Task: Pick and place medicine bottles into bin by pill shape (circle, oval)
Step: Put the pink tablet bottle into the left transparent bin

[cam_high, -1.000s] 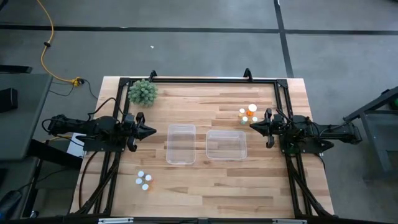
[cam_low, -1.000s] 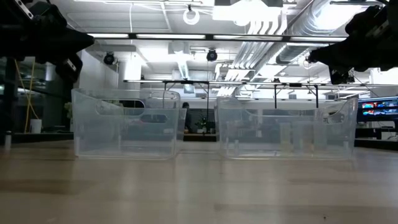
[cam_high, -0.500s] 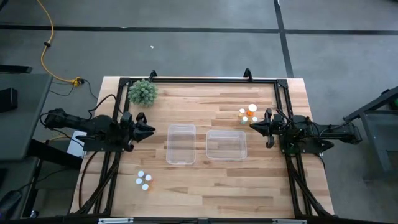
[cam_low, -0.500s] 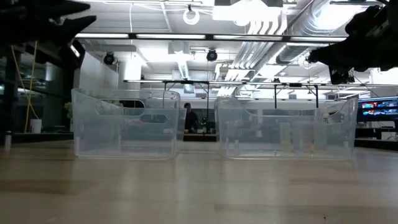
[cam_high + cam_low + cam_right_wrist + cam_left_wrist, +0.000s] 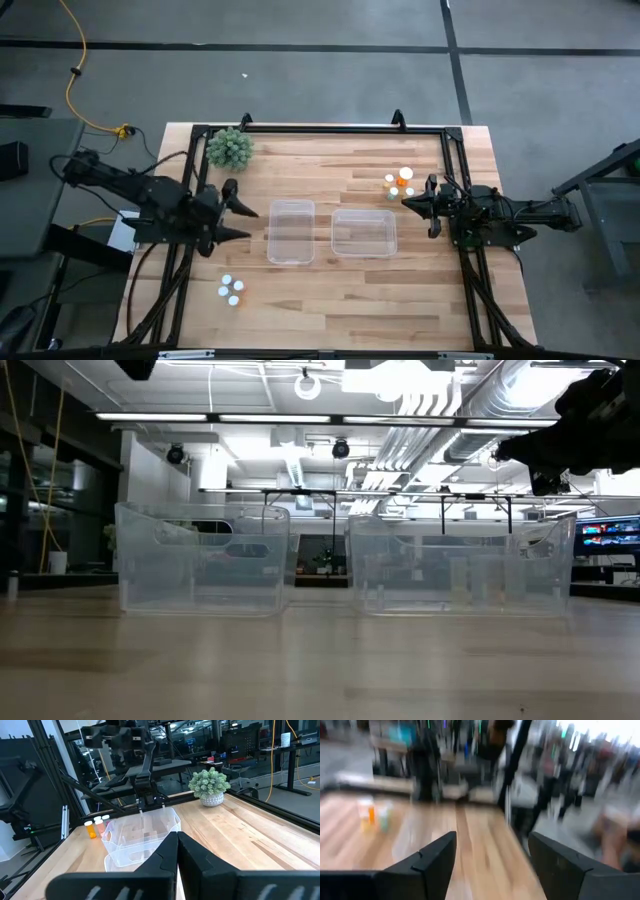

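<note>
White-capped bottles (image 5: 231, 290) sit near the bench's front-left corner; more bottles (image 5: 399, 183) sit toward the back-right. Our left gripper (image 5: 238, 222) is partly open and empty beside the left bin (image 5: 291, 206), so we judge the reach is starting. Right gripper (image 5: 408, 201) waits shut, empty.

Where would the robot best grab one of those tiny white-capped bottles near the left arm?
Probably around the cap or just below it, coming straight down from above. The four tiny white-capped medicine bottles stand upright in a tight cluster on the wooden table, so a sideways approach would likely knock neighbours. The open left hand is nearest; starting with an outer bottle looks safest.
</note>
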Tool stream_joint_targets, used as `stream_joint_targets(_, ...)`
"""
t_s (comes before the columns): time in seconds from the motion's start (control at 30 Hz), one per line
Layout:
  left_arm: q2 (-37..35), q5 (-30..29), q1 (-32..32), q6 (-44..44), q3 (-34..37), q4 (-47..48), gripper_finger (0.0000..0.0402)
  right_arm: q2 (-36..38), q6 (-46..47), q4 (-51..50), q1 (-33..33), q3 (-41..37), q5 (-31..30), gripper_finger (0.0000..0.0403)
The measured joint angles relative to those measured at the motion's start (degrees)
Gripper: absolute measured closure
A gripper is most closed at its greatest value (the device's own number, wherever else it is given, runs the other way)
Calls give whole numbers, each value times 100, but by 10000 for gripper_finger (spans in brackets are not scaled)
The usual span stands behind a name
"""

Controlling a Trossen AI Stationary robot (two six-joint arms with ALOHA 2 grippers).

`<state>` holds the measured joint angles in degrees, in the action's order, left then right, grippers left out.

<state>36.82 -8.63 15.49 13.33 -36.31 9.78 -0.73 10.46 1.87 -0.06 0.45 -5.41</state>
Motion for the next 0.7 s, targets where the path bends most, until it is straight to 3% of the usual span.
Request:
stream_joint_targets(0.17, 916, 70, 682, 763, -876, 2137, 163, 0, 1, -1, 0, 2, -1, 402)
stream_joint_targets(0.3, 1575, 69, 1387, 1694, -943, 3048, 163, 0, 1, 0, -2, 2, -1, 402)
stream_joint_targets(0.5, 2500, 41, 2342, 2666, -943, 3273, 163, 0, 1, -2, 0, 0, 0, 402)
stream_joint_targets(0.7, 3159, -412, 2945, 3093, -945, 3344, 163, 0, 2, 0, -1, 1, -1, 402)
